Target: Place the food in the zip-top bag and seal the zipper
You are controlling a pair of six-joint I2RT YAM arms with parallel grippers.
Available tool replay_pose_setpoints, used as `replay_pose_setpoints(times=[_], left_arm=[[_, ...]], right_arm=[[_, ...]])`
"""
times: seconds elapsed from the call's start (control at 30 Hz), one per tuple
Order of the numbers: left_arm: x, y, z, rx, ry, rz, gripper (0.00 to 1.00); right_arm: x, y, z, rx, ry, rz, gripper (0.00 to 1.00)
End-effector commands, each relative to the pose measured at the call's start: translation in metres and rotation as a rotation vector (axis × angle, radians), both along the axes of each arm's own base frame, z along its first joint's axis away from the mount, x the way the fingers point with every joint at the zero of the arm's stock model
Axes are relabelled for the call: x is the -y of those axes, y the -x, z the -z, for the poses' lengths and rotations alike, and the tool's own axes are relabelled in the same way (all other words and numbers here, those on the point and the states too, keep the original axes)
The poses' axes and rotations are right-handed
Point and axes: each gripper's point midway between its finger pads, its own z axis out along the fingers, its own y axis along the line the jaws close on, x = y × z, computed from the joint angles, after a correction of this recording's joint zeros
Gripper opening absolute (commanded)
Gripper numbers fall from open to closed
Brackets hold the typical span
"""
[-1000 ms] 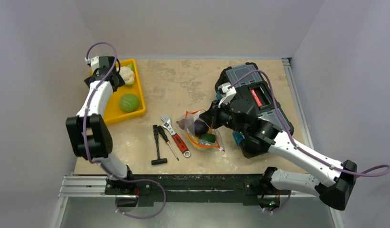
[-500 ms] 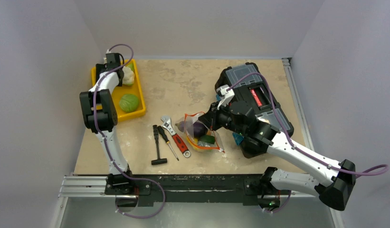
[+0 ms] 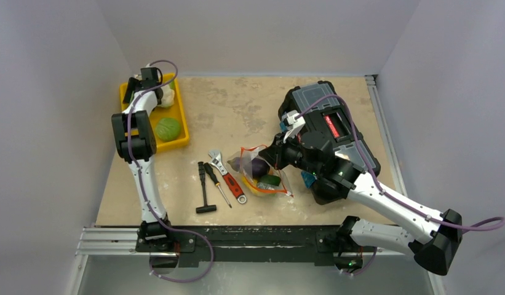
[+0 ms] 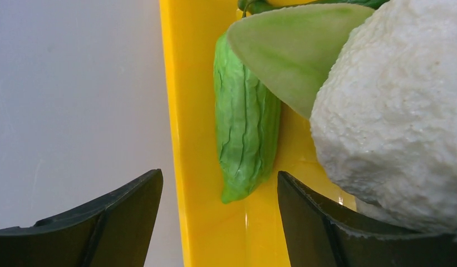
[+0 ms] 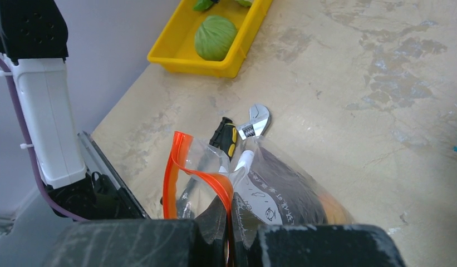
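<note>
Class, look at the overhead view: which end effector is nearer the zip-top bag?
Right. The right end effector is closed on the red-orange zipper of the zip-top bag, touching it. The left end effector is far off, open over the yellow tray beside the cauliflower.

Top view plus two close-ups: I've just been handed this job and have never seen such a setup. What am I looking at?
Two robot arms are bolted at the table's near edge. The top view looks down from above and behind them; each close-up comes from a camera on one wrist. The left gripper is open, aimed at the rim of a yellow tray holding a green vegetable, a cauliflower and a cabbage. The right gripper is shut on the orange strip of a clear bag with food inside. Left of the bag lie a wrench, a screwdriver and a T-handled tool; a black case lies to its right.
</note>
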Motion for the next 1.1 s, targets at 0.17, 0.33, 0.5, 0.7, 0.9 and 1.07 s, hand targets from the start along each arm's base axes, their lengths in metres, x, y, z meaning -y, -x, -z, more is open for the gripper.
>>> replay_pose_setpoints(times=[0.17, 0.33, 0.5, 0.7, 0.9, 1.07], left_arm=[[-0.005, -0.013, 0.027, -0.098, 0.018, 0.044, 0.71], [0.006, 0.006, 0.038, -0.189, 0.058, 0.053, 0.72], [0.028, 0.042, 0.016, -0.168, 0.117, 0.022, 0.75], [0.053, 0.097, -0.014, -0.088, 0.273, -0.211, 0.78], [0.089, 0.160, 0.007, -0.133, 0.474, -0.388, 0.78], [0.114, 0.201, 0.019, -0.103, 0.653, -0.510, 0.79]], right_arm=[[0.003, -0.008, -0.026, 0.092, -0.032, 0.011, 0.00], [0.003, -0.010, -0.029, 0.104, -0.032, 0.015, 0.00], [0.000, -0.011, -0.033, 0.108, -0.054, 0.015, 0.00], [-0.004, -0.006, -0.038, 0.105, -0.088, -0.014, 0.00], [-0.005, 0.003, -0.047, 0.100, -0.132, -0.047, 0.00], [0.002, 0.009, -0.052, 0.110, -0.141, -0.046, 0.00]])
